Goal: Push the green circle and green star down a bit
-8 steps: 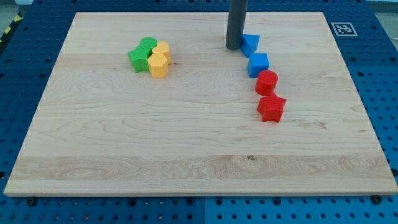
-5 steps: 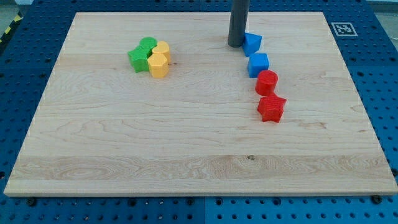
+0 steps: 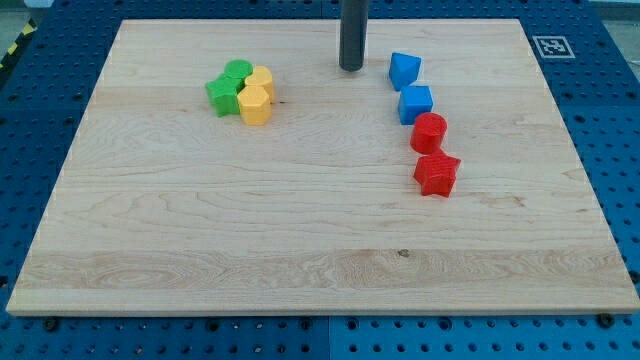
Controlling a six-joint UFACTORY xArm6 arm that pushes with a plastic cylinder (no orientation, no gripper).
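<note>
The green circle and the green star sit at the view's upper left of the wooden board, packed against a yellow heart and a yellow hexagon block. My tip is near the view's top centre. It stands well to the right of the green blocks and a little left of the upper blue block, touching neither.
A blue cube, a red circle and a red star run down the view's right side below the upper blue block. The board's top edge lies just above my tip.
My tip has moved left, away from the upper blue block it stood beside. That block ended slightly further right than at first. The green and yellow blocks have not moved.
</note>
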